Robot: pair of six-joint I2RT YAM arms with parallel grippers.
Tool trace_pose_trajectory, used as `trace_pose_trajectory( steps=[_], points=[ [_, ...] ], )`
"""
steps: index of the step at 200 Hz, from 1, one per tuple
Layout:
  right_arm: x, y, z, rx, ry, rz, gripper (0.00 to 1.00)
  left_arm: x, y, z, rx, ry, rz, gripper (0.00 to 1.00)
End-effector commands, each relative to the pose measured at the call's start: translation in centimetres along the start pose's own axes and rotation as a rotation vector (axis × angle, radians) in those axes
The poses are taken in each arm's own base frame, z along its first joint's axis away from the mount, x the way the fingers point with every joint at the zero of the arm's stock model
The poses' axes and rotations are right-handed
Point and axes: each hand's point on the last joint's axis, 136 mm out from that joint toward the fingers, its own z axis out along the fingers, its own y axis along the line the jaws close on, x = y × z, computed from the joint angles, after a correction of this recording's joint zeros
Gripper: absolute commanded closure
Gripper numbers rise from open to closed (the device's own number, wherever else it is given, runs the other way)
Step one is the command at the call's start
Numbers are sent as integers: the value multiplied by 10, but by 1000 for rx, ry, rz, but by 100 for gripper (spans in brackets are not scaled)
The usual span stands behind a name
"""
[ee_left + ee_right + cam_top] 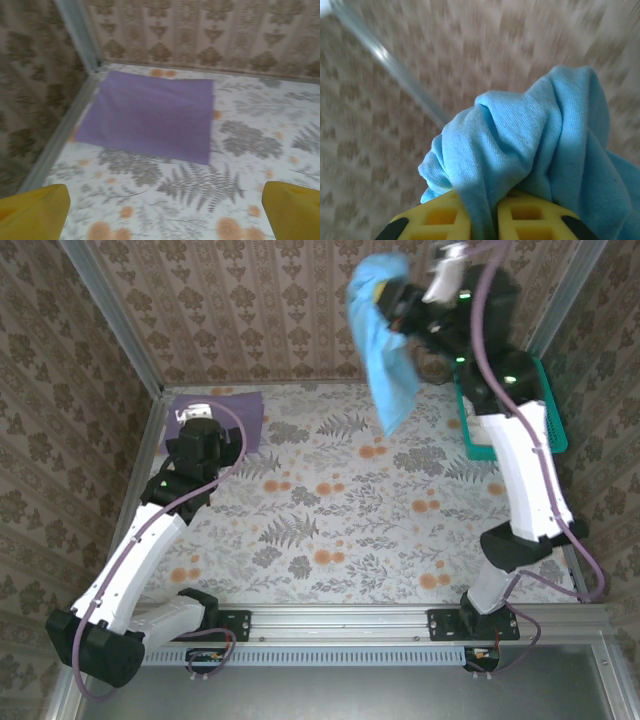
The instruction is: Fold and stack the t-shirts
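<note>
Top view: the right gripper (392,302) is raised high at the far right, and the sky-blue t-shirt (385,355) hangs from it in the air. The shirt's lower end dangles over the far part of the table (340,525), probably clear of the surface, though the angle makes that hard to confirm. Right wrist view: a bunched fold of the blue cloth is pinched tight between the 2 yellow fingers (440,217); the background is blurred.

The teal basket (550,415) sits at the far-right edge of the table, partly behind the right arm.

The left gripper (164,215) has its jaws wide apart and holds nothing. It hovers well above the table just near of the lavender t-shirt (150,112). That shirt lies flat as 1 neat folded rectangle in the far-left corner, close to the metal frame post (77,30) and wall, well apart from the blue shirt.
</note>
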Motion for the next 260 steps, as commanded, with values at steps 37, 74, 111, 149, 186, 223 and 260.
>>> trace_pose_trajectory(
  steps=[37,74,111,149,186,223,260],
  points=[
    [182,-119,50,379,594,192,49,15,20,-5,-98,58,30,0],
    [203,-245,20,673,573,404,20,60,-56,20,236,318,61,0],
    [250,-282,-2,633,557,593,22,127,-102,22,442,643,113,4],
    [355,-272,-5,526,817,674,40,184,-119,-8,618,870,153,9],
    [401,-255,11,450,872,639,43,222,-139,-46,799,995,200,10],
    [429,-260,23,452,899,624,50,244,-160,-47,862,1073,168,12],
    [435,-280,33,497,879,567,47,268,-175,-31,762,1103,295,14]
  ],
)
